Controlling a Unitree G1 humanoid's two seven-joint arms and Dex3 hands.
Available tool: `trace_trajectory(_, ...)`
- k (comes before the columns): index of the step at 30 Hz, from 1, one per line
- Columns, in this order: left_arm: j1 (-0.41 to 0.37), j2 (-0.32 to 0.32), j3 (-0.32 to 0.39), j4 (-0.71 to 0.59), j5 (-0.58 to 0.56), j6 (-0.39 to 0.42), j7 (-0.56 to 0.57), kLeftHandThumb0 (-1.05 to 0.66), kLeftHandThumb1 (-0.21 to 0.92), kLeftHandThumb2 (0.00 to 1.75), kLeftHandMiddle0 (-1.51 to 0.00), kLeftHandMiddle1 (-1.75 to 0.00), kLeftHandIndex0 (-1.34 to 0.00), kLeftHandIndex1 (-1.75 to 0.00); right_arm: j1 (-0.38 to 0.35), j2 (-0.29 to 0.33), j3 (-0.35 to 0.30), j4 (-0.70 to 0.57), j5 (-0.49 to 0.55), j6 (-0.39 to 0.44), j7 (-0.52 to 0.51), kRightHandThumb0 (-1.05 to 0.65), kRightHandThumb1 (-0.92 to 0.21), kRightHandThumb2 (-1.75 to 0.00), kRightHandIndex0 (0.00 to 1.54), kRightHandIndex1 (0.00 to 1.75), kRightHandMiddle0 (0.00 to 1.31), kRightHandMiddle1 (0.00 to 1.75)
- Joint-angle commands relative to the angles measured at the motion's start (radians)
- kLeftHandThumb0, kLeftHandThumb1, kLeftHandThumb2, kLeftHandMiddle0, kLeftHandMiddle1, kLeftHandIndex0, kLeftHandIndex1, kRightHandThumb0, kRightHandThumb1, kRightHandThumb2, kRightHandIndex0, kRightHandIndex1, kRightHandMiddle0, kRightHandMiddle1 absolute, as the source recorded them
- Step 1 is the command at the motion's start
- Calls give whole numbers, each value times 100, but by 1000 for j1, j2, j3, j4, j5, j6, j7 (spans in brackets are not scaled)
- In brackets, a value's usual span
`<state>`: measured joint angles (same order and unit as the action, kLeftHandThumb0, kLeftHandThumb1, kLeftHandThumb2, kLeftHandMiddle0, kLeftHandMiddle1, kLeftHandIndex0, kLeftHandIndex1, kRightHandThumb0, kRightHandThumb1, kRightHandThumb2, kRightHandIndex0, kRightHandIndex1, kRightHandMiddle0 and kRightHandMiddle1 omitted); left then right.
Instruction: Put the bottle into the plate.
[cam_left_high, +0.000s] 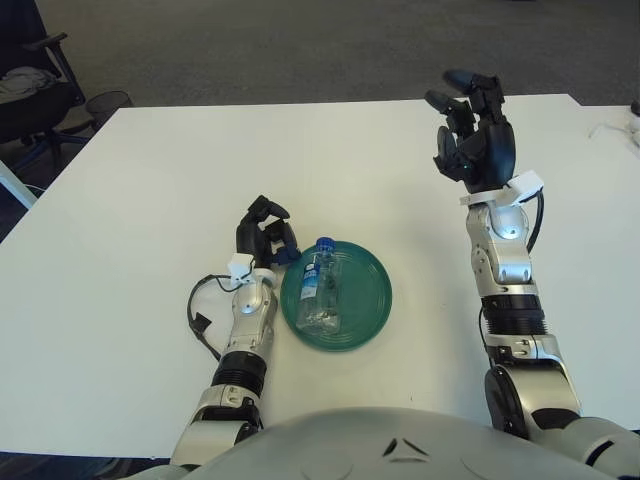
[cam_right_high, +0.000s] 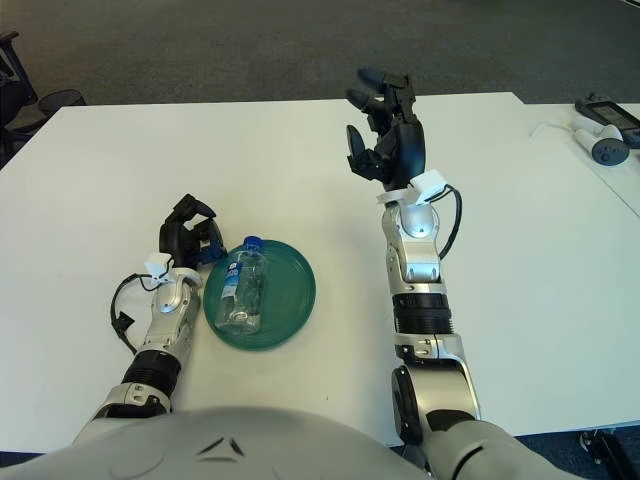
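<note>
A clear plastic bottle (cam_left_high: 321, 287) with a blue cap lies on its side in the green plate (cam_left_high: 367, 300), cap pointing away from me. My right hand (cam_left_high: 472, 132) is raised well above the table to the right of the plate, fingers spread and holding nothing. Just left of the plate's rim shows my left hand (cam_left_high: 264, 232), fingers curled and holding nothing.
The white table (cam_left_high: 150, 200) stretches wide around the plate. A black cable (cam_left_high: 200, 318) loops beside my left forearm. An office chair (cam_left_high: 40, 85) stands off the table's far left corner. Small white devices (cam_right_high: 603, 130) lie at the far right edge.
</note>
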<state>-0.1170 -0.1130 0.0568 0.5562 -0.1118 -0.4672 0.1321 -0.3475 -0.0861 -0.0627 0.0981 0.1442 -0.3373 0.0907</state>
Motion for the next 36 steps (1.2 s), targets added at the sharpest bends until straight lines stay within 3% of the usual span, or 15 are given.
trace_trajectory(1,71,-27,12,61,6,34,13,-60,4,166,-132,-175,-85,-175,41,17,-11,-15,-3,-17,-12,-42,-69,-90,19,86,0,113)
trace_trajectory(13,82,-25,18,57,7,46,10,-60,4,166,-132,-175,-84,-175,130,80,-16,73,-26,-90,-44,-42,-73,-89,24,88,0,115)
trace_trajectory(23,97,-26,18,23,1,60,5,-59,5,165,-132,-175,-84,-175,143,93,-14,67,-39,-105,-48,-42,-73,-89,24,90,0,117)
trace_trajectory(27,95,-24,18,32,8,50,9,-59,5,165,-132,-175,-84,-175,262,121,6,201,-46,-157,-21,-45,-70,-88,24,90,0,115)
trace_trajectory(36,95,-24,13,33,19,44,6,-59,5,164,-132,-175,-83,-175,260,112,15,286,-63,-158,-12,-46,-68,-85,25,90,0,104)
